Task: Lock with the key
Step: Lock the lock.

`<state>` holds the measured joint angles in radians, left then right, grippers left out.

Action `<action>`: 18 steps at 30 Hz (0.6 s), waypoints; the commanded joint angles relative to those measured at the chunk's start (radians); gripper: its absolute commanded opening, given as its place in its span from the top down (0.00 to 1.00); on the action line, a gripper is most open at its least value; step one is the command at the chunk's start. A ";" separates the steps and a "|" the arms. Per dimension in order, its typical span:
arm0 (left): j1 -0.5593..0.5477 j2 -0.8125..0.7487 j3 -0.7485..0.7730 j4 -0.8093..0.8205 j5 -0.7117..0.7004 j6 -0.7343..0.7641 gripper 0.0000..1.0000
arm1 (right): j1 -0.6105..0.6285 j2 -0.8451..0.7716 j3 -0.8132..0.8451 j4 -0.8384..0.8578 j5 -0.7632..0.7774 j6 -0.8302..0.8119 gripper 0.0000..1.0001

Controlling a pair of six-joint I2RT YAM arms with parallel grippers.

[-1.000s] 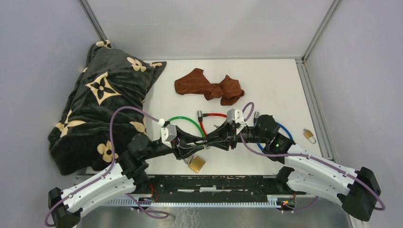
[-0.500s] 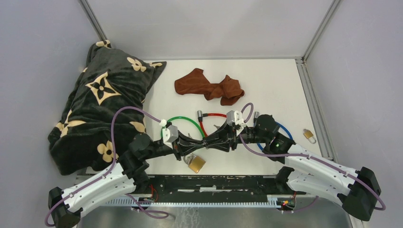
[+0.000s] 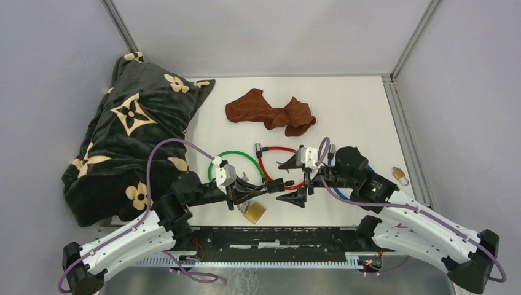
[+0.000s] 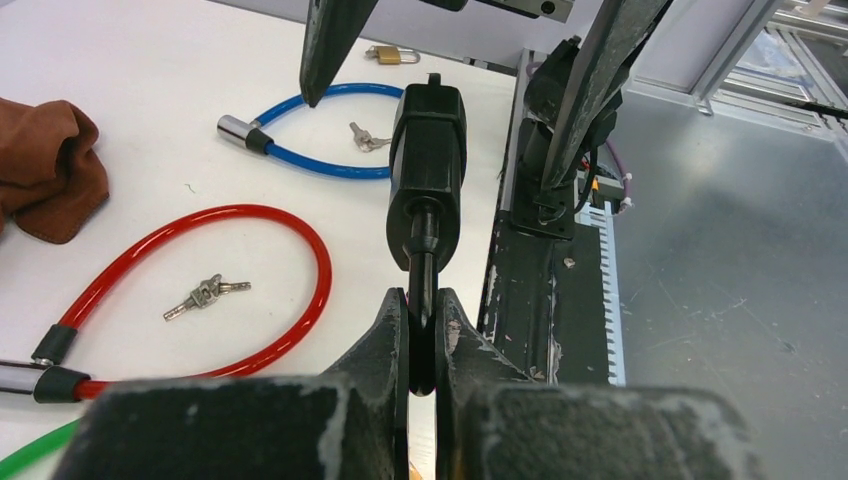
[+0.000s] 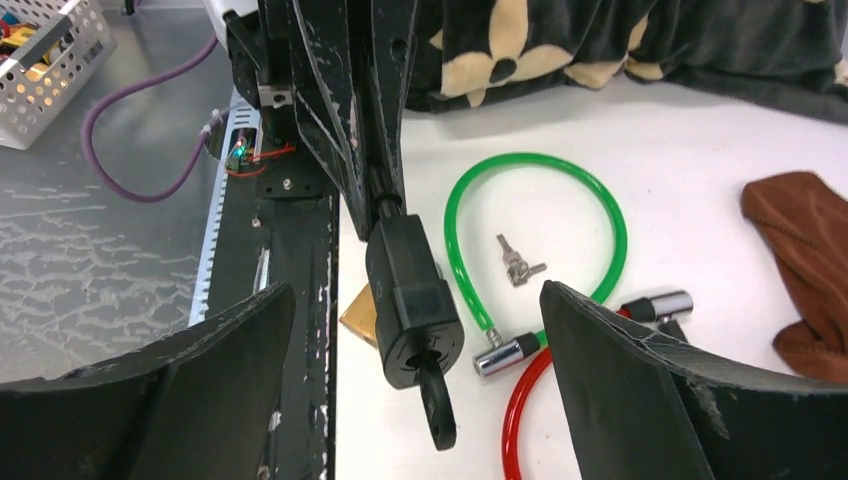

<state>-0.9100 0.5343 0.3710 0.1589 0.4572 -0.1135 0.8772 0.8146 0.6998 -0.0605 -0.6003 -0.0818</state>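
Note:
A black lock (image 4: pixel 426 150) hangs above the table, held by its thin black stem. My left gripper (image 4: pixel 421 300) is shut on that stem. A black key (image 5: pixel 436 405) sticks out of the keyhole in the lock's end face (image 5: pixel 412 300) and points sideways, toward my right gripper. My right gripper (image 5: pixel 416 287) is open wide; its fingers (image 5: pixel 620 400) stand on either side of the lock's keyed end without touching the lock or the key. From above, the lock (image 3: pixel 276 183) lies between the left gripper (image 3: pixel 261 187) and the right gripper (image 3: pixel 290 180).
On the table lie a green cable lock (image 3: pixel 236 161), a red cable lock (image 3: pixel 270 161), a blue cable lock (image 4: pixel 310 140), loose keys (image 4: pixel 205 295), a brass padlock (image 3: pixel 254 212) and a small padlock (image 3: pixel 399 176). A brown cloth (image 3: pixel 270 114) and a dark blanket (image 3: pixel 132 135) lie beyond them.
My left gripper shut on the lock's stem. My right gripper opened wide, let go of the key and drew back to the right.

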 commanded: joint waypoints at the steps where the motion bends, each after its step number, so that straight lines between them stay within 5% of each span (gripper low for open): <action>1: 0.000 -0.007 0.059 0.136 0.042 0.027 0.98 | 0.002 -0.006 0.011 -0.055 0.044 0.005 0.02; 8: 0.002 0.001 0.065 0.128 0.062 0.041 0.98 | 0.002 0.030 -0.057 0.130 -0.036 0.120 0.03; 18: 0.004 0.003 0.063 0.123 0.066 0.036 0.98 | 0.002 0.111 -0.093 0.207 -0.151 0.142 0.43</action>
<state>-0.9096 0.5484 0.3710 0.1589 0.5007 -0.1066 0.8772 0.9138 0.6224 0.0460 -0.6762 0.0307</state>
